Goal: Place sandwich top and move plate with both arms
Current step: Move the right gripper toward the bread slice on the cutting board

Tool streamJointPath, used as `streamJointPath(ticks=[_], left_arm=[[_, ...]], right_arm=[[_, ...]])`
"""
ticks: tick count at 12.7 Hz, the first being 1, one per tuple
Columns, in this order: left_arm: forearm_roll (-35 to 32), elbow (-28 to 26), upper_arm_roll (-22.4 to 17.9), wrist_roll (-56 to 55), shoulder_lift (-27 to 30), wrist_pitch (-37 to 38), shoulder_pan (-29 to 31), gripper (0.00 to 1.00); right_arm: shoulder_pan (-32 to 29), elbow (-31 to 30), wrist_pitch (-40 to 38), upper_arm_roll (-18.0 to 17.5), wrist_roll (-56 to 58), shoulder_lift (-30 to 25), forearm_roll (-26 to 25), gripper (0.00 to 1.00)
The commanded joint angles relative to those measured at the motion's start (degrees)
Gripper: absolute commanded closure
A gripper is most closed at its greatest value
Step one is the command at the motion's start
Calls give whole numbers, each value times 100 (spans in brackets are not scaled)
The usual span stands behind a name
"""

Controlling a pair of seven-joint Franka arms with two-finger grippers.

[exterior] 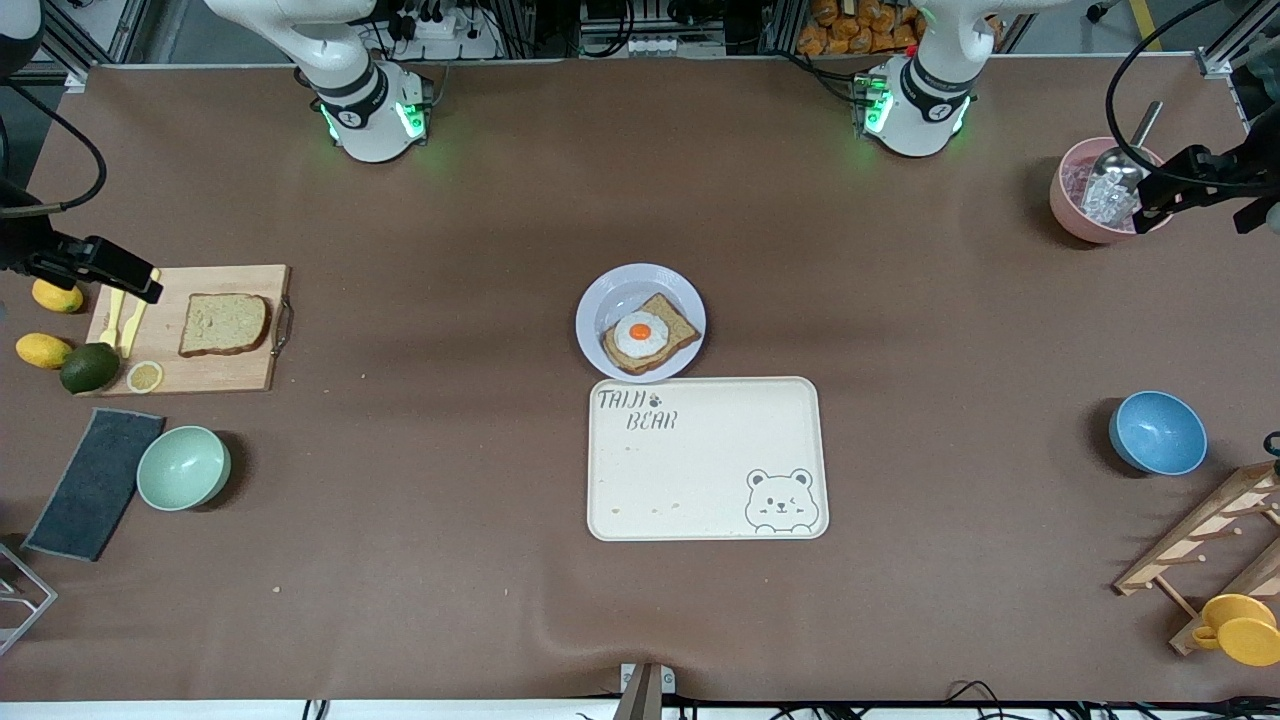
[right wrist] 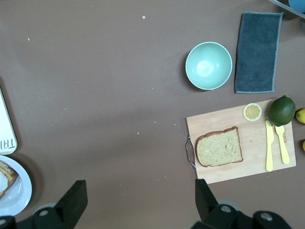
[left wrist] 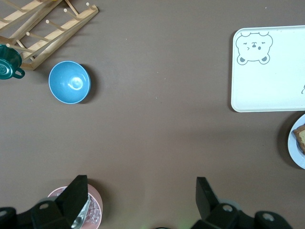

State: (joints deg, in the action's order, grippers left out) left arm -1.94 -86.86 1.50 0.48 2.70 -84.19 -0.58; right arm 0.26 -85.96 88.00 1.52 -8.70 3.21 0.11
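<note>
Sandwich top (exterior: 224,323) on board; L gripper (left wrist: 142,200), R gripper (right wrist: 139,202) open, high.

A brown table cover (exterior: 480,600) spreads wide under even light, a wrinkle at its near edge. Aluminium framing (exterior: 560,25), cables and orange packets (exterior: 850,25) line the top.

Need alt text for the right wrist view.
Plain bread slice lies on a wooden cutting board with yellow cutlery, a lemon slice and an avocado; a mint bowl and grey cloth sit beside it. Right gripper hovers over bare table, jaws open.
</note>
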Motion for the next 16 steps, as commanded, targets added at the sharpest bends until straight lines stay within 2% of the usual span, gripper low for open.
streamJointPath(ticks=[1,11,16], left_arm=[[106,152,-9,5,-77,-10,-4,0],[124,134,-1,-108,-68,43,32,0],[115,91,8,-303,-50,43,14,0]], right_arm=[[-17,62,-46,-38,61,22,-82,0],[-87,-122,-249,-38,306,110,-64,0],[-719,-412,347,-20,1272,742,-64,0]])
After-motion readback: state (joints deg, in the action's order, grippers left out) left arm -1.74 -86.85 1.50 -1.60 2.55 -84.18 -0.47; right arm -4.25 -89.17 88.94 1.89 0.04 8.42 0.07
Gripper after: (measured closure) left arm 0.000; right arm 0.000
